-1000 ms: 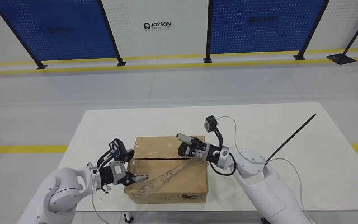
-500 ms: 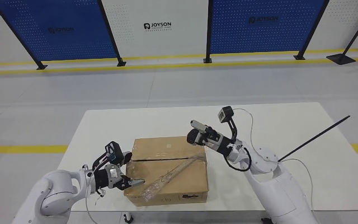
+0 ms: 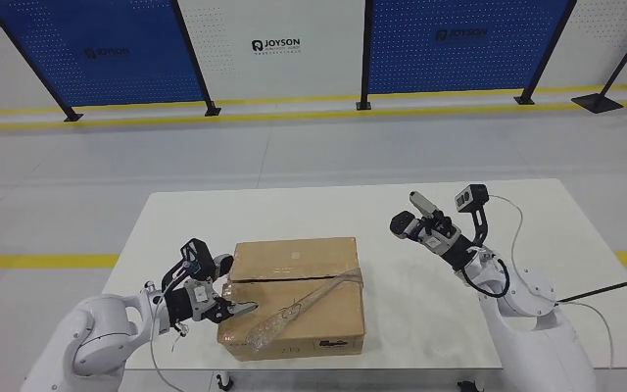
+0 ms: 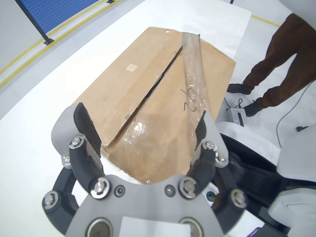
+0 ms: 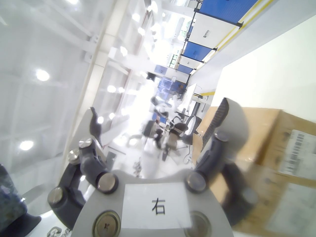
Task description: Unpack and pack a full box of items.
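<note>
Top view: cardboard box (image 3: 294, 260) at mid-worktop (image 3: 431, 314), lid seam slit, loose tape strip (image 3: 304, 305) across it. Left gripper (image 3: 235, 302) open at the box end; right gripper (image 3: 404, 216) open, well apart. The stiff flaps probably lift best at the seam edges.

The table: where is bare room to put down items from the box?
Bare table lies behind the box up to the far edge, and right of the box around the right gripper. The far left corner is free. Crowded: the box's near left corner, with the left gripper and peeled tape.
</note>
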You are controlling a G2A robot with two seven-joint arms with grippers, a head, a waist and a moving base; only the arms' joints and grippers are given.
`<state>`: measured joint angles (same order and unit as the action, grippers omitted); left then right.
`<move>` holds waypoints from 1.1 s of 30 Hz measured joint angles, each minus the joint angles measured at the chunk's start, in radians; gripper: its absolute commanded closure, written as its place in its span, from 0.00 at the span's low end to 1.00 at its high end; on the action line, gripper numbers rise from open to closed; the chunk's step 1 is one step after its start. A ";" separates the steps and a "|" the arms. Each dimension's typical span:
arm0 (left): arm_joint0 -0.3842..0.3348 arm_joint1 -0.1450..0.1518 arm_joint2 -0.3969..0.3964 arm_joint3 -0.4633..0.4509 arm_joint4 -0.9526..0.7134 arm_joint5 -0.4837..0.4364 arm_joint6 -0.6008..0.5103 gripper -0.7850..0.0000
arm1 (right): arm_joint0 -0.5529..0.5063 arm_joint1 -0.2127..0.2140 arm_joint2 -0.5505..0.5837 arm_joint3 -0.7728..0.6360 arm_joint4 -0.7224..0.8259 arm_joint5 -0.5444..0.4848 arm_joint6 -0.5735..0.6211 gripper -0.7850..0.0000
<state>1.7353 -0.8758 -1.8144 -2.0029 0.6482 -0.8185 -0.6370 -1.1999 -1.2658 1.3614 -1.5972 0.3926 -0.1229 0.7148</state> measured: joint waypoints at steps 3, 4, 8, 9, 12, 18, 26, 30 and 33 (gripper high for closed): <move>0.008 0.002 0.001 -0.041 0.031 -0.021 0.000 0.00 | -0.023 0.003 0.010 -0.014 0.002 0.002 0.000 0.00; 0.013 0.003 0.004 -0.062 0.044 -0.026 -0.001 0.00 | -0.031 0.004 0.013 -0.019 0.003 0.003 -0.001 0.00; 0.036 0.004 0.023 -0.135 0.083 -0.045 -0.004 0.00 | -0.046 0.007 0.017 -0.029 0.006 0.004 -0.003 0.00; 0.040 0.004 0.027 -0.148 0.092 -0.051 -0.004 0.00 | -0.048 0.008 0.017 -0.030 0.007 0.004 -0.003 0.00; 0.041 0.004 0.029 -0.153 0.097 -0.054 -0.003 0.00 | -0.052 0.009 0.016 -0.033 0.010 0.003 -0.003 0.00; 0.041 0.004 0.029 -0.152 0.096 -0.054 -0.003 0.00 | -0.064 0.012 0.018 -0.036 0.015 0.002 -0.002 0.00; 0.011 0.001 0.129 -0.218 0.132 0.002 0.023 0.00 | -0.070 0.016 0.020 -0.047 0.016 0.012 -0.008 0.00; -0.034 -0.002 0.219 -0.218 0.152 0.070 -0.008 0.00 | -0.079 0.019 0.032 -0.056 0.015 0.015 -0.012 0.00; -0.071 -0.005 0.281 -0.201 0.182 0.104 -0.028 0.00 | -0.092 0.023 0.045 -0.066 0.011 0.018 -0.015 0.00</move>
<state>1.6638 -0.8808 -1.5330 -2.2034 0.8304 -0.7144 -0.6650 -1.2919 -1.2431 1.4064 -1.6627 0.4038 -0.1047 0.6995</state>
